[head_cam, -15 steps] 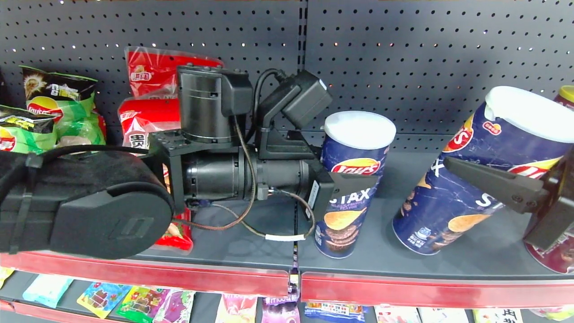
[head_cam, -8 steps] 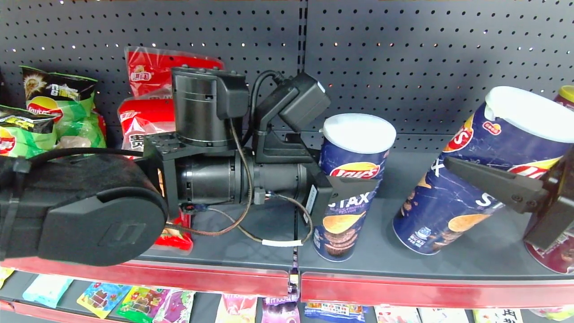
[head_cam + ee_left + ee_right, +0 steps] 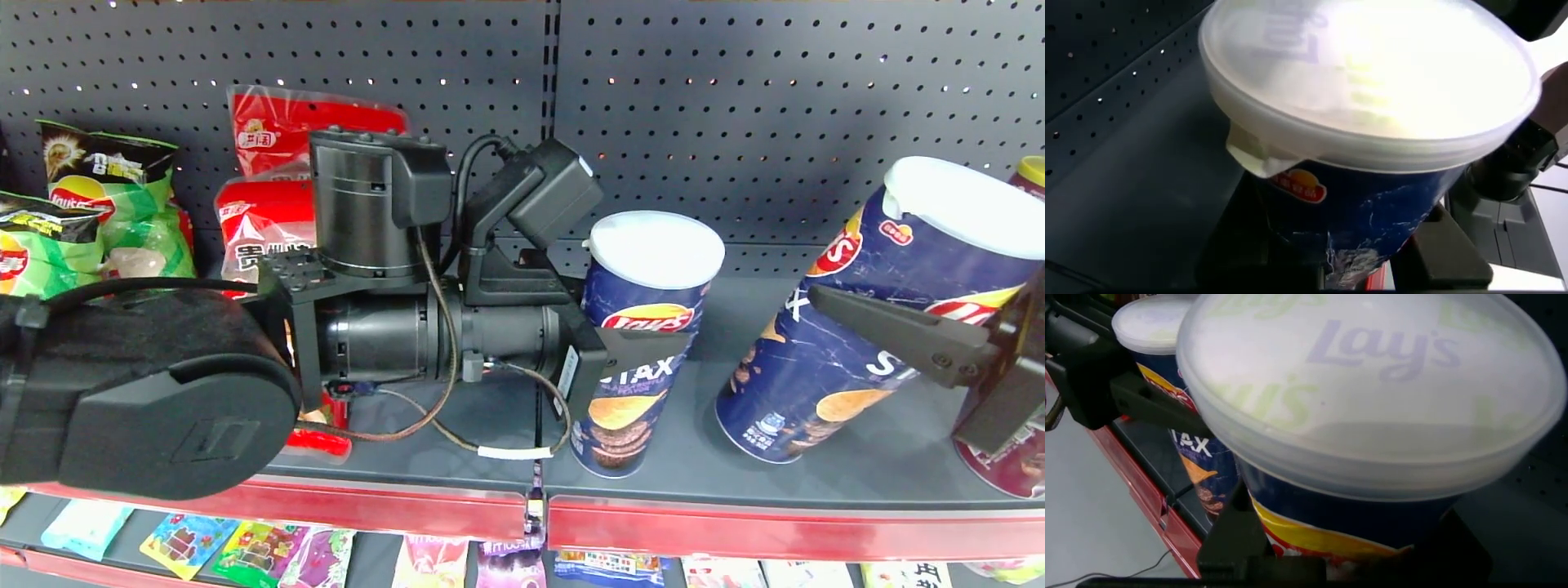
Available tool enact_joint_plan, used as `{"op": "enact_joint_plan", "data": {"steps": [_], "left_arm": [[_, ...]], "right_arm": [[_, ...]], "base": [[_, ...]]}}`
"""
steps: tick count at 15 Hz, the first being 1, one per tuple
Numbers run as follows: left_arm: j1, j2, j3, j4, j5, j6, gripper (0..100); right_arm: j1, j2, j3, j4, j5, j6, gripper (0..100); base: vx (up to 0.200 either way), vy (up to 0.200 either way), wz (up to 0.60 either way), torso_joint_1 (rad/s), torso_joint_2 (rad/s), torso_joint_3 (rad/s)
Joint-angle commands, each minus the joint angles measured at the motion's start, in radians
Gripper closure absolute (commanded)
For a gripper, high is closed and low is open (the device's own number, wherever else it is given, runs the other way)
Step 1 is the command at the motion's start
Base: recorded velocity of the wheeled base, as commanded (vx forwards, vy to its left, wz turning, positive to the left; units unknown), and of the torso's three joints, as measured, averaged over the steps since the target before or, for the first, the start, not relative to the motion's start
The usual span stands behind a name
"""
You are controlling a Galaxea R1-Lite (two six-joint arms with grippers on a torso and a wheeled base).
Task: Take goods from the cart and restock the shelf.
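Nearest, below both pincers, the red front rail (image 3: 735, 527) of the shelf (image 3: 490, 425) is seen, and under it coloured packets (image 3: 245, 547) are laid out on a lower level. Just behind the rail, the upright blue can (image 3: 620, 408) is pinched by the left pincer (image 3: 645, 335). One dark finger is pressed across the can's front at mid-height and the other is hidden behind it. The can's base is set at the deck close to the front edge, though whether it rests fully there cannot be told. In the left wrist view the white lid of the upright blue can (image 3: 1372, 73) is seen directly ahead of that pincer. To the right of the left pincer, well apart from it, the tilted blue can (image 3: 808, 384) is clamped by the right pincer (image 3: 865, 314), with one finger laid along its side. This can is leaned with its lid toward the right pincer and its lower edge on the deck. In the right wrist view the tilted blue can (image 3: 1372, 400) is seen close up, with the upright blue can (image 3: 1151, 327) farther off. Just beyond the right pincer, at its right, a dark red can (image 3: 1012, 469) is partly hidden. Behind and to the left of the left pincer, red bags (image 3: 269, 212) are stacked, and farther left green bags (image 3: 114, 204) are stood. Farthest back, behind both pincers, a dark pegboard panel (image 3: 735, 98) is fixed.
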Motion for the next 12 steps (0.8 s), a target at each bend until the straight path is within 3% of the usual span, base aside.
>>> {"op": "enact_joint_plan", "data": {"steps": [1,7,9,12], "left_arm": [[0.000,0.003,0.012,-0.013,0.002,0.000,0],[0.005,-0.005,0.023,-0.037,0.024,0.003,0],[0.007,-0.021,0.055,-0.065,0.060,0.001,0],[0.014,-0.078,0.151,-0.080,0.064,0.001,0]], "right_arm": [[0.000,0.002,0.001,-0.001,0.000,-0.001,100],[0.000,0.006,0.001,-0.001,0.000,-0.001,100],[0.000,0.006,0.001,-0.001,0.000,0.001,100],[0.000,0.012,-0.001,-0.001,0.000,-0.001,100]], "base": [[0.000,0.000,0.00,0.000,0.00,0.000],[0.000,0.000,0.00,0.000,0.00,0.000],[0.000,0.000,0.00,0.000,0.00,0.000],[0.000,0.000,0.00,0.000,0.00,0.000]]}}
